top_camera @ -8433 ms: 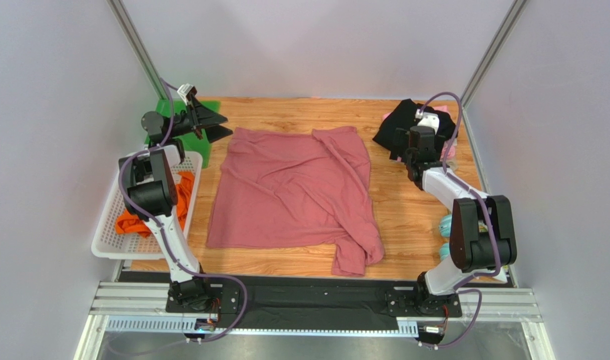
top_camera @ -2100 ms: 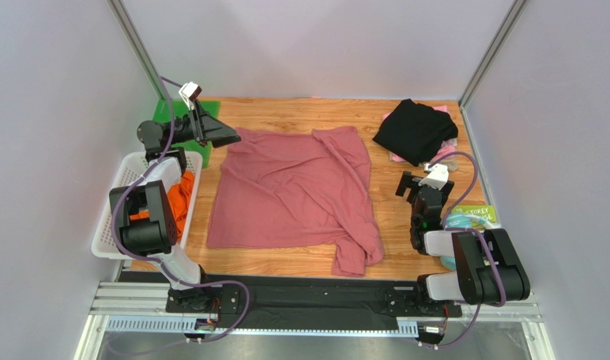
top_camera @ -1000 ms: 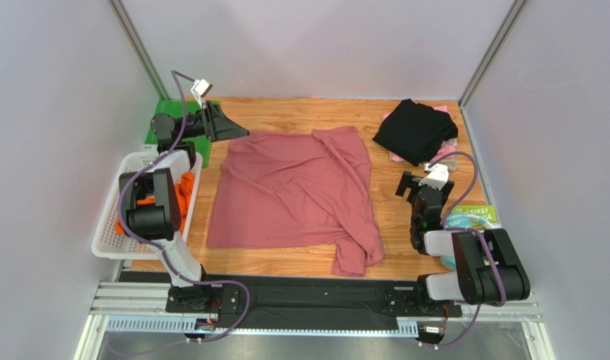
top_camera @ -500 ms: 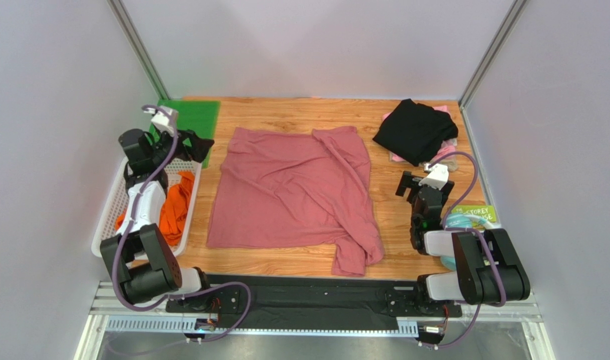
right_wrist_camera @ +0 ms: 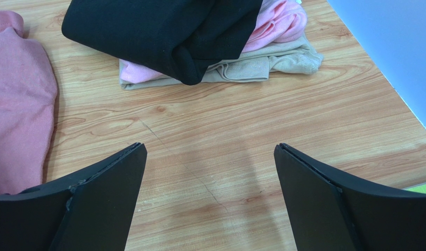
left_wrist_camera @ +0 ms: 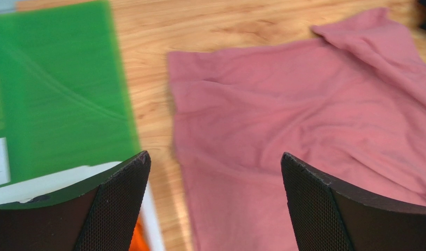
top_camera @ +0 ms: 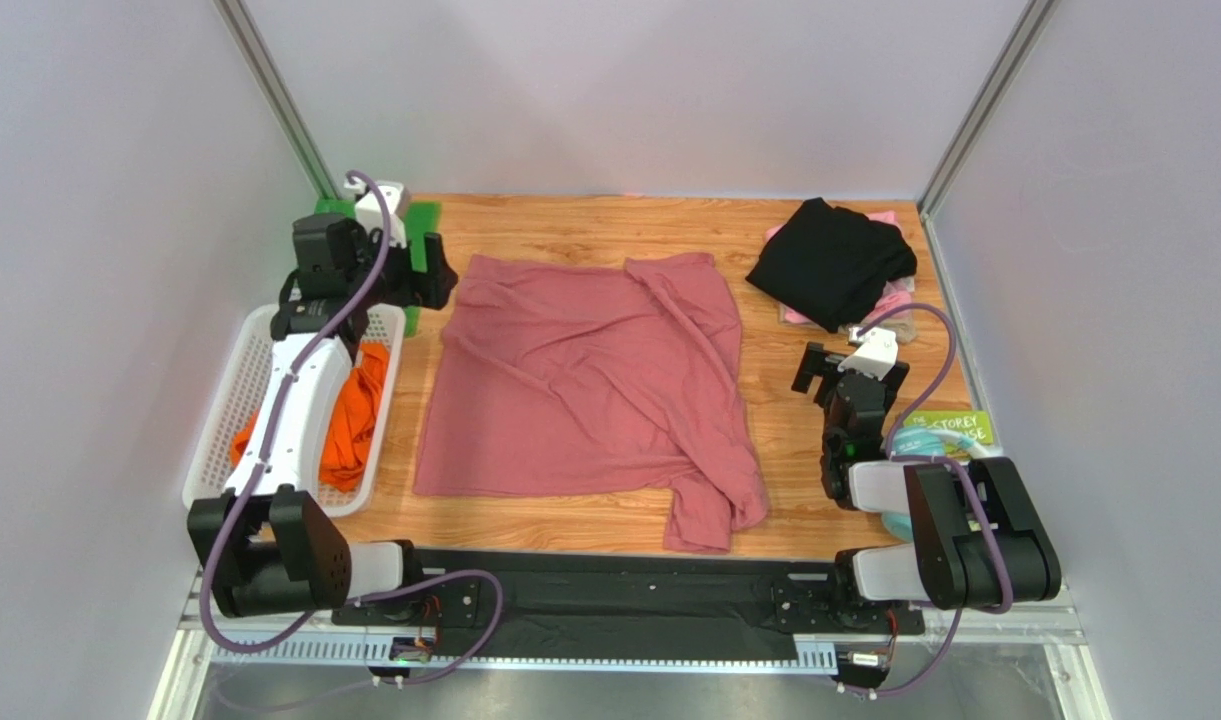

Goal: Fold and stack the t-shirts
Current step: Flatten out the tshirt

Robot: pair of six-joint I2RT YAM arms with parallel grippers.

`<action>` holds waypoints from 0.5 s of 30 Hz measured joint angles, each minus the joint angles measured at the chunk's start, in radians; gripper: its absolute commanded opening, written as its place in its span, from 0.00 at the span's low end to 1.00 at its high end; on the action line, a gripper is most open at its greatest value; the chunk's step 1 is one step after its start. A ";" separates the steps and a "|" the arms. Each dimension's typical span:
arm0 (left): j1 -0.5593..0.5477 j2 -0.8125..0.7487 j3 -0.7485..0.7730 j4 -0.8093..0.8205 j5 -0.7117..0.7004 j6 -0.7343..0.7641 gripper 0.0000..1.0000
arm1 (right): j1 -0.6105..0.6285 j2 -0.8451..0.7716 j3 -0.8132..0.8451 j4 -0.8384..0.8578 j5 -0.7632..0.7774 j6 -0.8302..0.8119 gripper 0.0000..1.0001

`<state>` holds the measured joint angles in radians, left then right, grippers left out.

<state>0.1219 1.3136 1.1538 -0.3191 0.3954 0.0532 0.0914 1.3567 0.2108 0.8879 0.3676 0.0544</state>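
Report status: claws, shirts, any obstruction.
Left claw open, empty, by far-left corner of rose shirt. Right claw open, empty, facing black shirt atop far-right pile. Big shirt spread out, rumpled, unfolded; nothing lying on it.

garments 5: dusty-rose shirt (top_camera: pixel 586 383), black shirt (top_camera: pixel 830 258), pale pink shirt (right_wrist_camera: pixel 285 21), beige folded cloth (right_wrist_camera: pixel 272 64), orange shirt (top_camera: pixel 353 420) | white mesh basket (top_camera: pixel 218 443) 1 | green mat (left_wrist_camera: pixel 52 89) 1 | teal headphones 1 | pincers 2: left pincer (left_wrist_camera: pixel 215 157), right pincer (right_wrist_camera: pixel 209 147)
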 measured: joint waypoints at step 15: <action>-0.204 0.180 0.176 -0.307 -0.082 0.024 1.00 | 0.000 0.000 0.000 0.000 0.000 0.000 1.00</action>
<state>-0.0826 1.4933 1.3300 -0.6266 0.3138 0.0776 0.0914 1.3567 0.2108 0.8879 0.3672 0.0544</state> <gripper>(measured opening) 0.995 0.998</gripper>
